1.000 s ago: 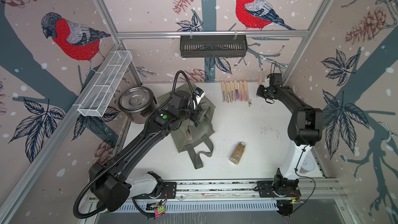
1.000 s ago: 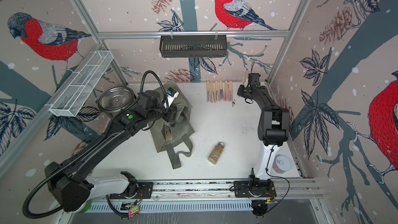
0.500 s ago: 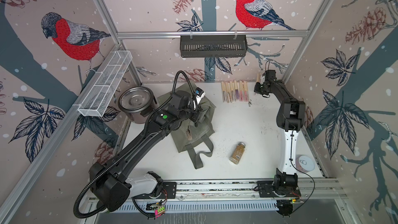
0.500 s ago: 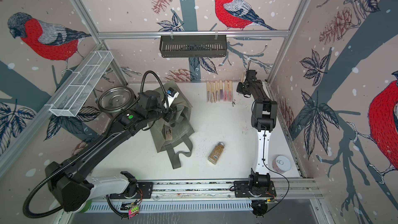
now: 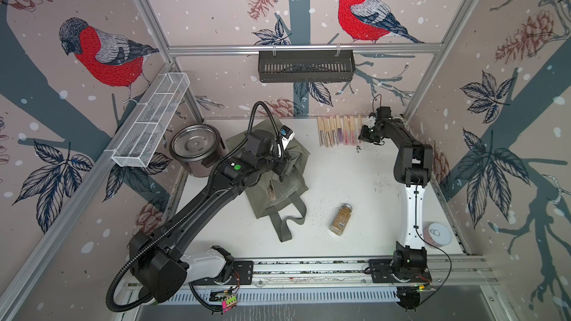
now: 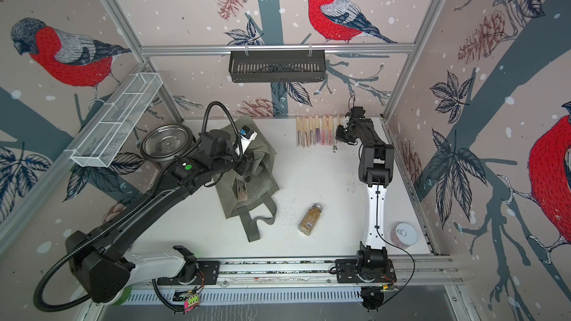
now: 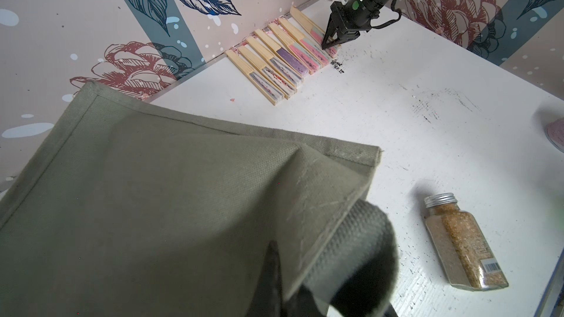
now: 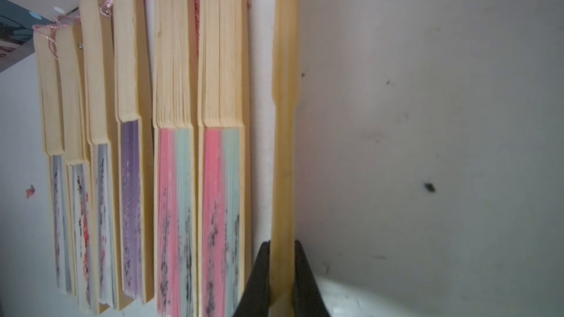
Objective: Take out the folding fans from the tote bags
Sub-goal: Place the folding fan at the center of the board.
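Placing a fan: right gripper (image 8: 282, 272), pinching one folding fan (image 8: 284, 117), holds it beside the laid-out row (image 5: 338, 132) at the table's (image 5: 355, 186) back edge. The left gripper (image 5: 281, 172) is clamped on the tote bag (image 5: 292, 186). Next, judged: release, then retrieve the remaining fan (image 5: 272, 189) from the bag.

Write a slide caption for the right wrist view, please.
Right gripper holds one fan edge-on beside the row of laid-out fans.

Closed fans (image 5: 338, 132) lie side by side; olive tote bag (image 5: 293, 185) sits rumpled.
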### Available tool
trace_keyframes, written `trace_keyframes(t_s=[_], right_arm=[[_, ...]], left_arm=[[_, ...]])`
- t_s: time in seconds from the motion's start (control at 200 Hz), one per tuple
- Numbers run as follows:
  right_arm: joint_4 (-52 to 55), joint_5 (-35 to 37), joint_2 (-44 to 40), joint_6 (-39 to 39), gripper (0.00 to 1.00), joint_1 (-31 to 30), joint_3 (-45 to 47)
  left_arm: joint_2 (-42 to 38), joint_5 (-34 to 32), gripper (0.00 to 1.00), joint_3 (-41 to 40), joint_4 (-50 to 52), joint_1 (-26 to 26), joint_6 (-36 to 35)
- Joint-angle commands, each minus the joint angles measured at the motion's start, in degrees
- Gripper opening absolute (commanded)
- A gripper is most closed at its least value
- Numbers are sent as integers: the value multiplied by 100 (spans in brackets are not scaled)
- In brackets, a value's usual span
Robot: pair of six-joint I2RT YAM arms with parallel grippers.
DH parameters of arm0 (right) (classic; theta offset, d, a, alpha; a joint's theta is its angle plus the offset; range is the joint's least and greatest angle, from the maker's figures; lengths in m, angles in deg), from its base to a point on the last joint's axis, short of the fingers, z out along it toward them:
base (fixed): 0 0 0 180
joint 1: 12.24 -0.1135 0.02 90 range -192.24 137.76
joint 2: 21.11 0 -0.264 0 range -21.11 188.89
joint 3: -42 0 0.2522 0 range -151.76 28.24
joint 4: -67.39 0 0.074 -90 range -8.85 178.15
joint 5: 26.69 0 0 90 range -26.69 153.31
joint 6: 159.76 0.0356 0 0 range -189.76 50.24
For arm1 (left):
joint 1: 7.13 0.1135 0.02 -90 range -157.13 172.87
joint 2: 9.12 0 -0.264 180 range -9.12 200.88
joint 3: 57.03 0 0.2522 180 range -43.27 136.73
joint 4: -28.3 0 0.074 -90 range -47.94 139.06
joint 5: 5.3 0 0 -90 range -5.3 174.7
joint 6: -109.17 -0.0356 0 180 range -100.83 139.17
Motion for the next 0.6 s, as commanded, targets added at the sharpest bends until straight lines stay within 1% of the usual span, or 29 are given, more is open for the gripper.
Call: trace_keyframes(t_s=[0.0, 0.21, 0.375, 0.415, 0.48, 0.555, 0.595], right_arm=[[223, -160, 71, -170, 11, 2, -9], [268, -350, 24, -193, 11, -6, -14], [356, -311, -22, -204, 11, 0, -35], [348, -279, -34, -176, 14, 12, -38], [376, -268, -36, -150, 22, 10, -59], [484, -203, -50, -124, 26, 13, -133], [516, -127, -95, -70, 30, 9, -166]], left_arm=[[4, 33, 0, 7, -247, -5, -36], [0, 42, 0, 19, -247, -5, -33], [5, 50, 0, 18, -244, -10, -37], [8, 58, 0, 16, -236, -10, -37], [7, 59, 0, 13, -237, -10, -31], [15, 59, 0, 18, -238, -4, -37], [8, 51, 0, 20, -234, -3, -37]])
